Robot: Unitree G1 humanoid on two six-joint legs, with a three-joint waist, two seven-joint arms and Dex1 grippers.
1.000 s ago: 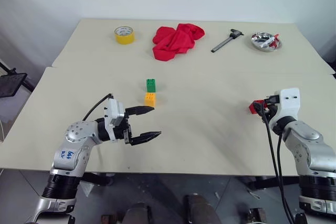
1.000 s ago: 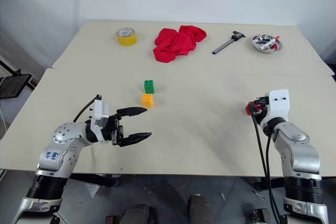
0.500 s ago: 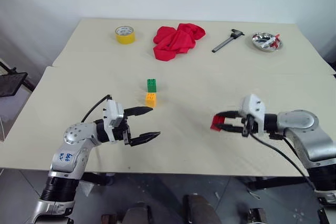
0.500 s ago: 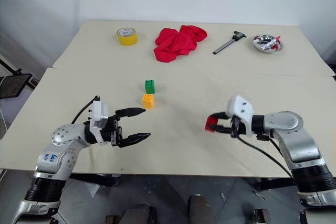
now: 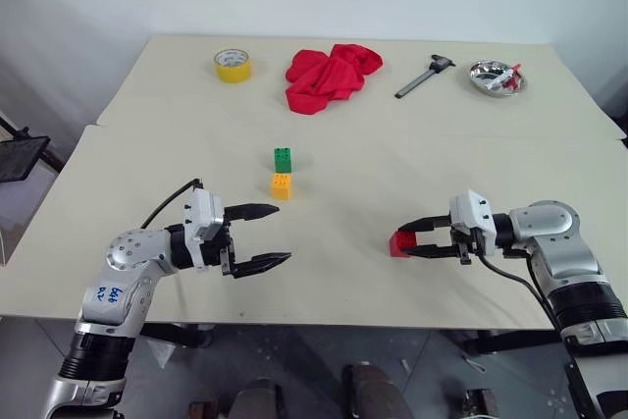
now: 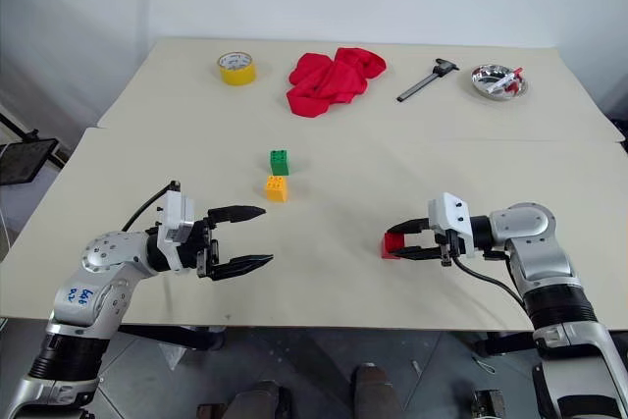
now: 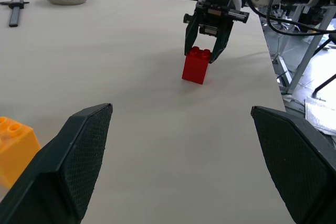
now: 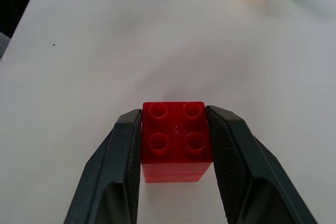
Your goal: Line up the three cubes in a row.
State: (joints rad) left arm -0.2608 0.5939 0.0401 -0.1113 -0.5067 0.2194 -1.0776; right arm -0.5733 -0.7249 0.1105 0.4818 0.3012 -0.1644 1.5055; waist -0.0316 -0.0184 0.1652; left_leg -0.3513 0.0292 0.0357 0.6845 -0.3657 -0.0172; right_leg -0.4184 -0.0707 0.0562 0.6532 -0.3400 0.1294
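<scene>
Right gripper (image 5: 404, 240) clamps the small red studded plastic brick (image 5: 399, 243), low over the table; the green brick (image 5: 283, 158) and orange-yellow brick (image 5: 281, 185) lie well apart, leftward and beyond; left gripper (image 5: 267, 235) gapes wide, nearer them

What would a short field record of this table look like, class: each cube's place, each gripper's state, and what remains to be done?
red cube: clamped in the right gripper, on the near table, apart from the other two
green cube: mid-table, just behind the orange cube
orange cube: in front of the green one
left gripper: open, holding nothing, near the orange cube
remaining: bring the red cube into line with the other two
</scene>
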